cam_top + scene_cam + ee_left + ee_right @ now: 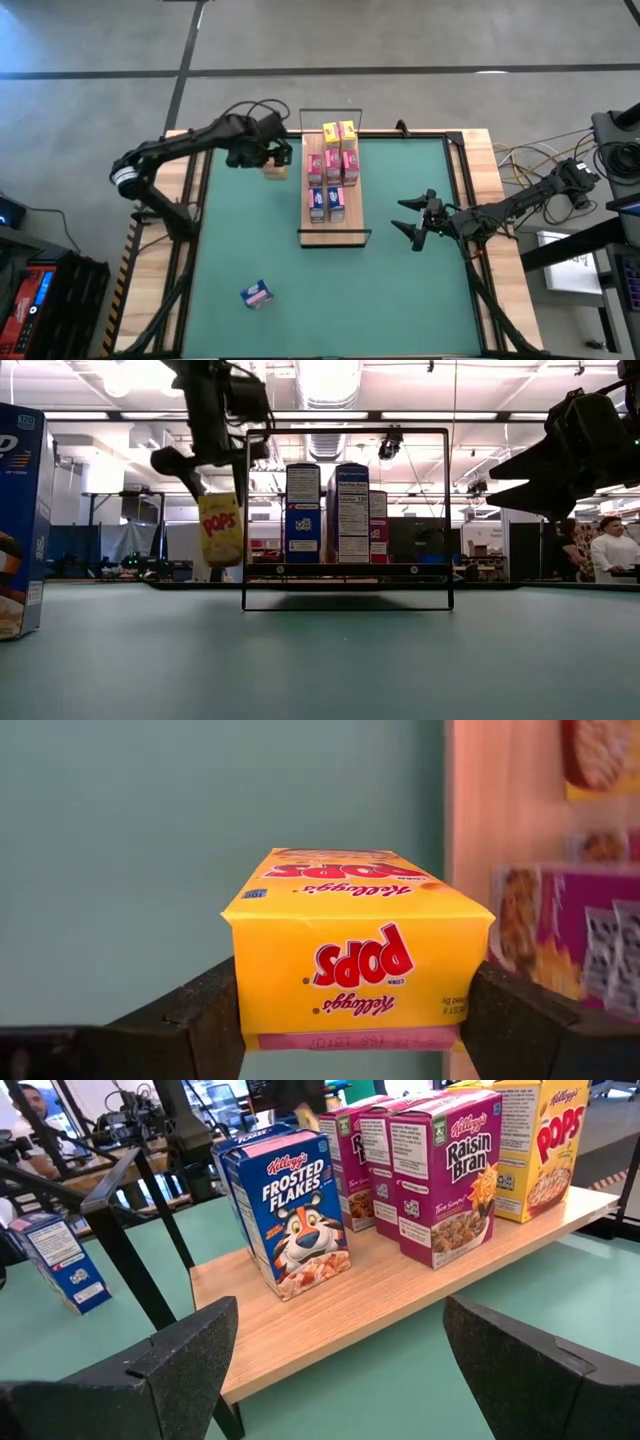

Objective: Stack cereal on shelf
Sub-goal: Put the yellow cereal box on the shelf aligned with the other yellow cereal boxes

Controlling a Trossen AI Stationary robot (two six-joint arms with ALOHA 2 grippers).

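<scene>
Left gripper (272, 157): clamped on yellow box (275, 169), lifted off the table (400, 250) beside the shelf's (316, 232) far end, apparently for placing.
Yellow box: smooth printed cardboard, square-edged; fingers (205, 1015) press its narrow sides.
Shelf: pale wooden plank, thin black wire end frames; boxes (331, 170) stand in rows.
Right gripper (420, 222): spread wide, empty, waiting beside the shelf's near end.
Stray box (257, 294): blue, on the table's near side, well apart.

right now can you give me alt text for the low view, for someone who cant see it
The left gripper holds a yellow Pops cereal box in the air, just beside the black wire frame of the shelf, where several cereal boxes stand upright. The right gripper hangs open high on the other side, and another box stands at the near edge.
</scene>
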